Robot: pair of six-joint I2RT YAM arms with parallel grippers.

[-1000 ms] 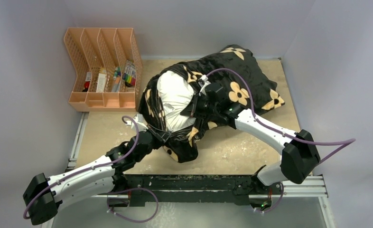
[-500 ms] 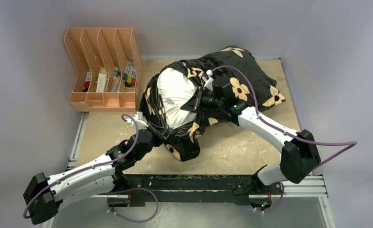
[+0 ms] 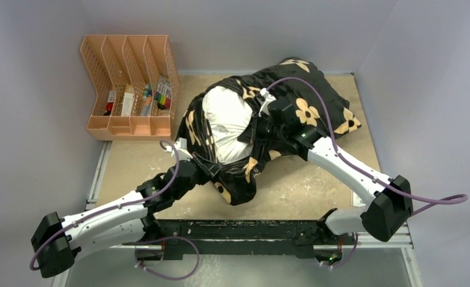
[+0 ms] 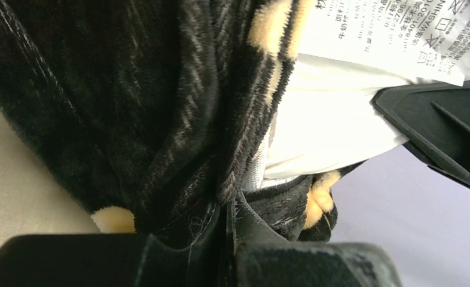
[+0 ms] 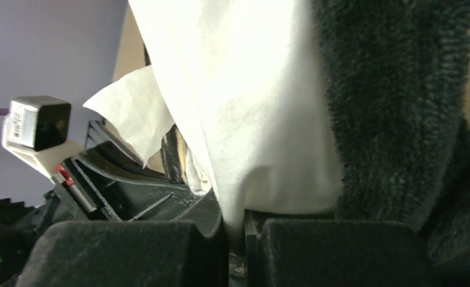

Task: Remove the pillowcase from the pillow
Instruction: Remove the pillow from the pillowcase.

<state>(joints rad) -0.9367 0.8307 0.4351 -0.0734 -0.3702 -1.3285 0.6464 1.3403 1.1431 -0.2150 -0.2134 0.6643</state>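
The black plush pillowcase (image 3: 316, 107) with tan flowers lies across the table's back middle. Its open end faces left, and the white pillow (image 3: 226, 122) bulges out of it. My left gripper (image 3: 211, 168) is shut on the pillowcase's lower open edge; in the left wrist view its jaws pinch black plush (image 4: 179, 149) beside the zipper, with the pillow's printed tag (image 4: 394, 33) above. My right gripper (image 3: 249, 133) is shut on the pillow; in the right wrist view a fold of white fabric (image 5: 250, 119) runs down between its jaws, with black plush (image 5: 400, 107) on the right.
An orange desk organiser (image 3: 131, 86) holding pens and small items stands at the back left, close to the pillowcase's open end. Grey walls close in the back and both sides. The tan tabletop (image 3: 310, 188) shows in front of the pillow.
My right gripper has pulled the pillow a little up and right. About as much white pillow shows out of the opening as before. My left gripper has shifted slightly right, still holding the edge.
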